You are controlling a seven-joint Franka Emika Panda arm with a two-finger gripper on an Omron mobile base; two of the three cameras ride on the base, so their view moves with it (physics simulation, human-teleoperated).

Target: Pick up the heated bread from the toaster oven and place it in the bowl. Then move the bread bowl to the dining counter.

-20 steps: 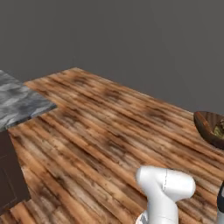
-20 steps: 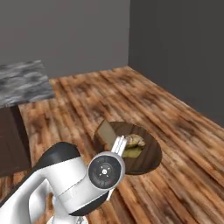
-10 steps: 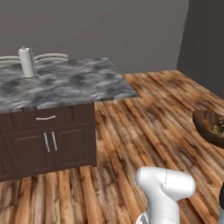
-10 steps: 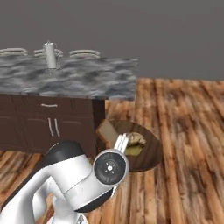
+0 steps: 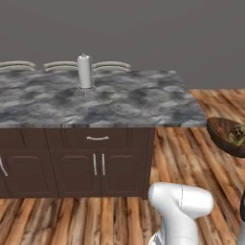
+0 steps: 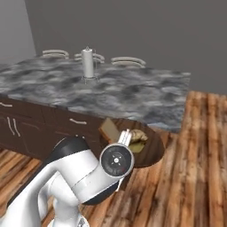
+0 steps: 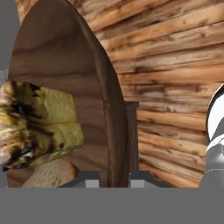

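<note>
One chunk of bread (image 7: 37, 124) lies inside the bowl (image 7: 65, 65), golden with dark scorched patches, and in the hand view a paler slice (image 7: 46, 175) sits just beside it against the bowl's inner face. The bowl is of dark reddish-brown wood and is carried in the air, not resting on any surface. The gripper (image 7: 114, 177) has its two fingers pressed together on the bowl's rim, one fingertip on each side of the wooden edge, pinching it.

In the right base view the bowl (image 6: 150, 148) hangs in front of the arm, over the plank floor and just short of the dining counter (image 6: 133, 95), with the bread (image 6: 136, 136) showing above its rim. In the left base view the bowl (image 5: 221, 133) shows at the right edge, beside the counter's corner and at about the height of its top.

The dining counter (image 5: 119, 103) is a grey-and-black marbled slab over dark brown cabinets with pale handles. A pale upright cylinder (image 5: 84, 72) stands on its top toward the far side, and rounded pale chair backs (image 5: 111, 65) line the far edge. Warm striped floor planks (image 5: 191, 158) run around the counter's near end, and a plain grey wall closes the room behind
</note>
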